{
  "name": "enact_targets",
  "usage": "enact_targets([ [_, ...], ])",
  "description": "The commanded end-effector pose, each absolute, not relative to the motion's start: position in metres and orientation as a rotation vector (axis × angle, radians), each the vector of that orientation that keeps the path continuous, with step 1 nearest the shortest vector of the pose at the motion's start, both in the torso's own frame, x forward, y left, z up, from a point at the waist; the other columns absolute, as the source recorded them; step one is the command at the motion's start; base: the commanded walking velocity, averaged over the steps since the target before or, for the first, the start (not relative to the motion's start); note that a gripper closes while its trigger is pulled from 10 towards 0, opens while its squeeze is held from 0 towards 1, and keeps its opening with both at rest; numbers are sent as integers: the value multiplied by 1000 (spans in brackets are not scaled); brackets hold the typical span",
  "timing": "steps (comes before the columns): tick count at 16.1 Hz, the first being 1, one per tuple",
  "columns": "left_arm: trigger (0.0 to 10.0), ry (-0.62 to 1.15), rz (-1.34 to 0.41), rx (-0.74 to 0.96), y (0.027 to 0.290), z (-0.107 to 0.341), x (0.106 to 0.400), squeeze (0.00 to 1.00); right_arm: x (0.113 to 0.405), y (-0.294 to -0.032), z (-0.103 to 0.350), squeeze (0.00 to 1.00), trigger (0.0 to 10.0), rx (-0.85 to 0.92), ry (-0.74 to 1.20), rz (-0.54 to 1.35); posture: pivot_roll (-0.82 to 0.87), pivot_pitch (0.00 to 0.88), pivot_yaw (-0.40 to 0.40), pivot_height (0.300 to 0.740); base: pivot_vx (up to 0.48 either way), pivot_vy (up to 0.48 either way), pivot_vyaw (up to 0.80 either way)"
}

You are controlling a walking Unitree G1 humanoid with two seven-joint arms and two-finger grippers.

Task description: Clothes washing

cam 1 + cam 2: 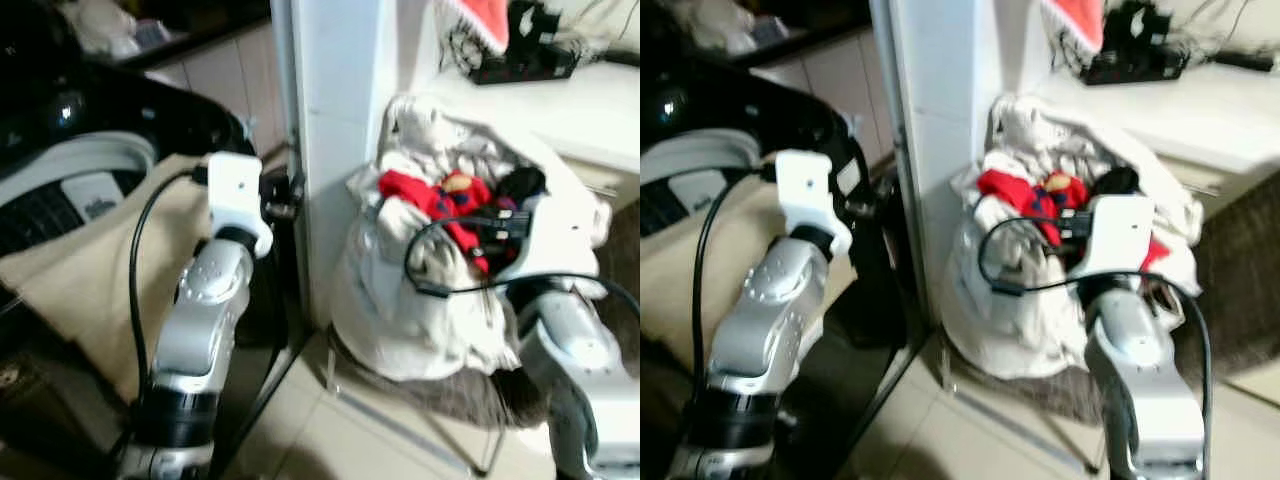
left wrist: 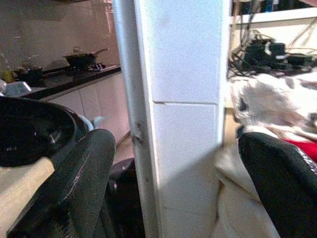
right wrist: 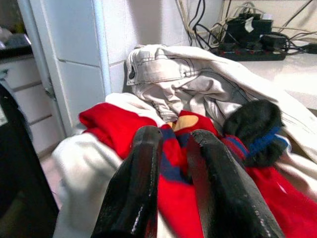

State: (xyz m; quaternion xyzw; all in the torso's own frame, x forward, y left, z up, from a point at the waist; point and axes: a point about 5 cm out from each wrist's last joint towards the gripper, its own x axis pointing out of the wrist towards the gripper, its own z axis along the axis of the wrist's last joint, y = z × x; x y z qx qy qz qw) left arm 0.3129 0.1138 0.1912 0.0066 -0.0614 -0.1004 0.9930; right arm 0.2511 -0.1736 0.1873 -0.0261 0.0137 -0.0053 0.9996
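My right gripper (image 3: pixel 173 148), fingers nearly pressed together and empty, hovers just above the red garment (image 3: pixel 119 124) atop the laundry pile (image 1: pixel 430 300). I judge I'm picking: next, spread and descend.

Both eye views look forward and down from the head, sharing the white tiled pillar (image 1: pixel 335 150) and the heaped white laundry bag (image 1: pixel 1040 300). The left wrist view faces the pillar close up; the right wrist view faces the red patterned garment (image 3: pixel 173 163) at close range.
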Motion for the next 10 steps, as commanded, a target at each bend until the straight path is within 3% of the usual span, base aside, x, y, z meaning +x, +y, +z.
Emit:
enact_targets([
  [1, 10000, -125, -178, 23, 122, 192, 314, 0, 253, -167, 191, 0, 10000, -44, 9, 22, -233, 11, 2, 740, 439, 0, 0],
  [10, 10000, -110, -112, 17, 134, 192, 315, 0, 256, -168, 198, 0, 10000, -51, -22, 37, -225, 13, -5, 740, 416, 0, 0],
])
